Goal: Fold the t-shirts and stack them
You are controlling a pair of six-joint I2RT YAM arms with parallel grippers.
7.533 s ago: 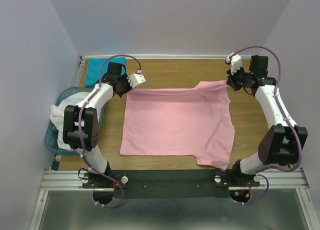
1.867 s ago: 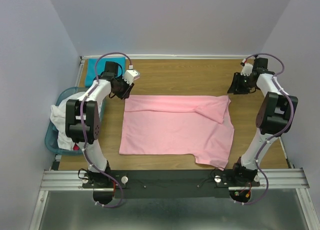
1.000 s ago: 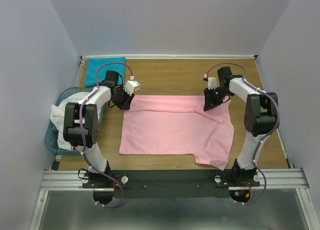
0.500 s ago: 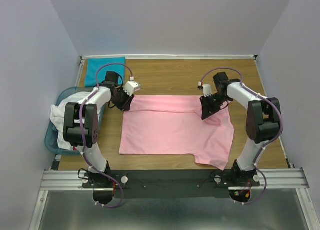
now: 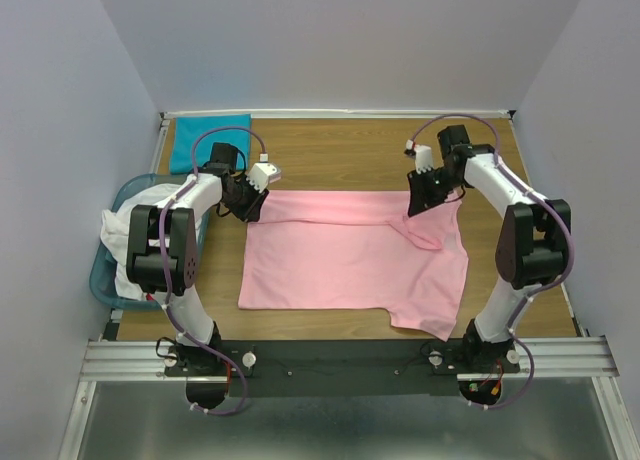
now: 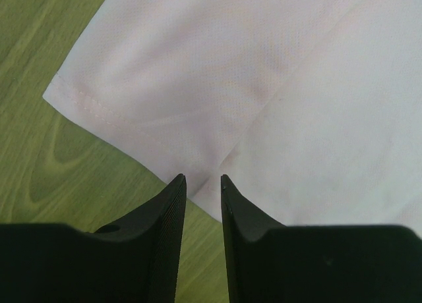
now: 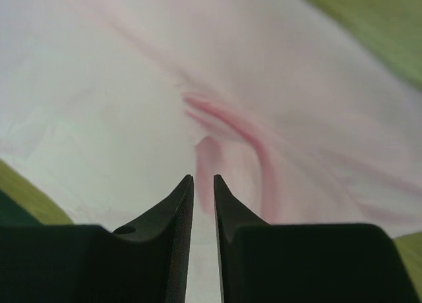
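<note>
Right claw (image 5: pixel 413 209), narrow, over pink t-shirt (image 5: pixel 340 265); left claw (image 5: pixel 250 212) narrow; wooden table (image 5: pixel 340 150)

Pink shirt (image 5: pixel 345 265): short-sleeved, spread flat in middle of table (image 5: pixel 330 150); far edge folded over toward near side in narrow band; cloth by far-right sleeve bunched into raised ridge; another sleeve pokes out at near-right corner; far-left corner flat on wood
Teal shirt (image 5: pixel 205 140): folded flat at far-left corner, apart from pink shirt
White shirts (image 5: pixel 125 230): crumpled heap in basket (image 5: pixel 100 280), left edge
</note>
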